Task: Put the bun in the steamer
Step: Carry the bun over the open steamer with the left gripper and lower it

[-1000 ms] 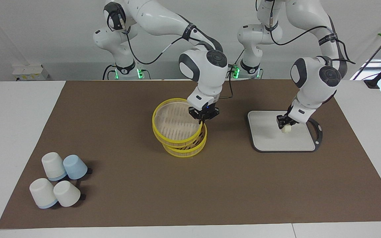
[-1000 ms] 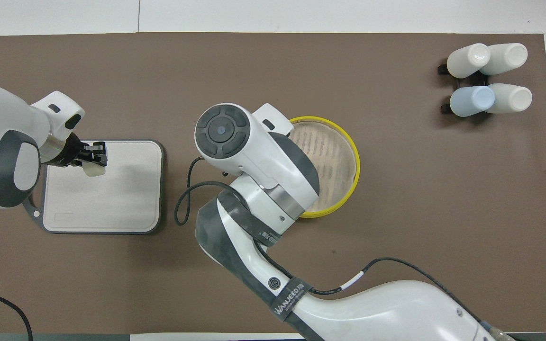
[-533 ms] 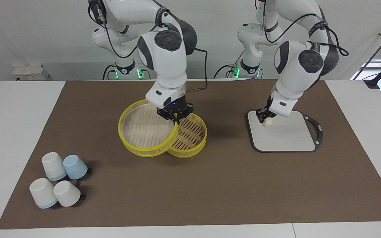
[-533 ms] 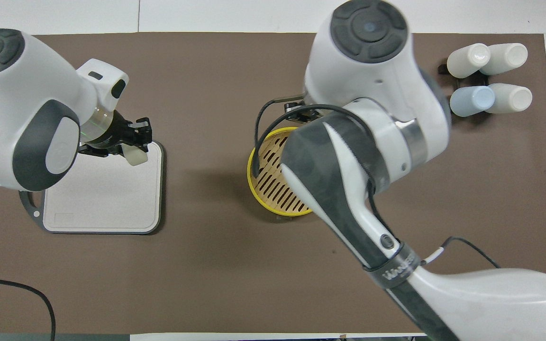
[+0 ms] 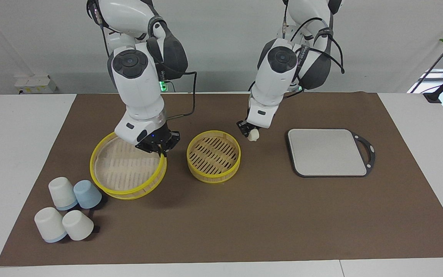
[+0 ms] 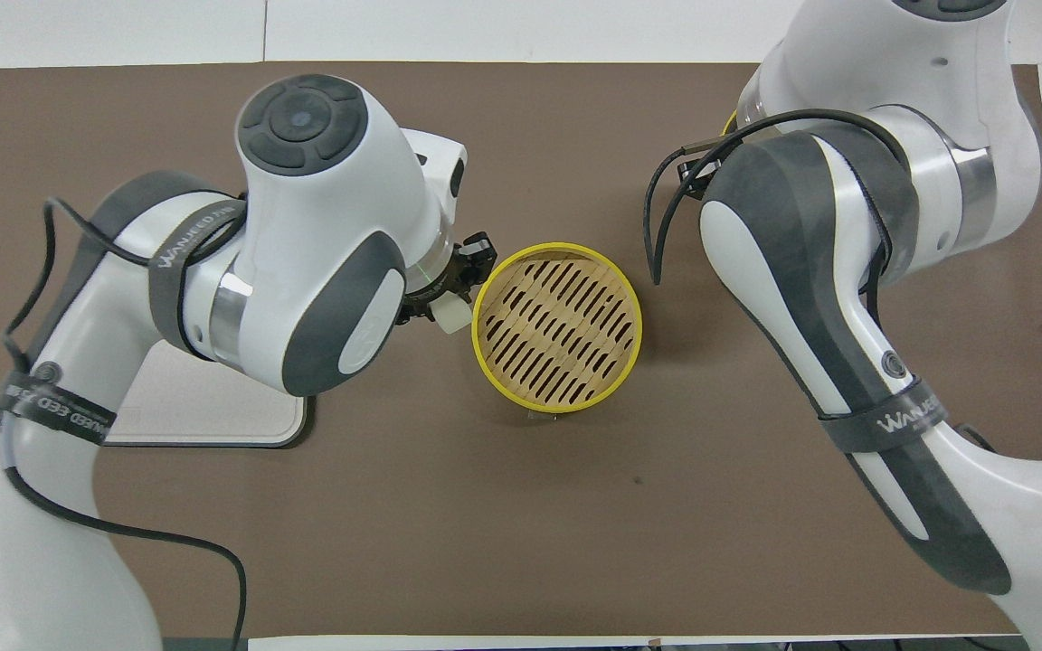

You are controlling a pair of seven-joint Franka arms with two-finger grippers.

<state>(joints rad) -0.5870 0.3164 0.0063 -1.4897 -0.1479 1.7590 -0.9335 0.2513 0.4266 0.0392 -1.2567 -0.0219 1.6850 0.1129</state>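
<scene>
The left arm is reaching in from its end of the tabletop [image 5: 21, 127], elbow bent high and wrist angled downward, so that the left claw [image 5: 249, 132] is hanging just beside the rim of the steamer [image 5: 214, 156], over the brown mat [image 5: 267, 215] between the steamer and the grey board [image 5: 327, 152]. Its fingers are clamped on the bun [image 5: 253, 134], which is sitting in the air off the mat, a small pale lump at the claw's tip; from overhead the bun [image 6: 451, 312] is showing right against the steamer's yellow rim [image 6: 557, 336].

The right arm is bending down steeply toward its own end of the tabletop, and the right claw [image 5: 159, 148] is pinched tight on the edge of the lid [image 5: 127, 167], holding it tilted above the mat beside the steamer and near the upturned cups [image 5: 67, 209].

Half a second ago the bun was hanging over the corner of the grey board; now it has travelled clear of the board and arrived at the steamer's side. The lid then was overlapping the open basket; it has since swung away toward the cups, leaving the whole slatted bottom uncovered. The steamer, board and cups are lying where they were.
</scene>
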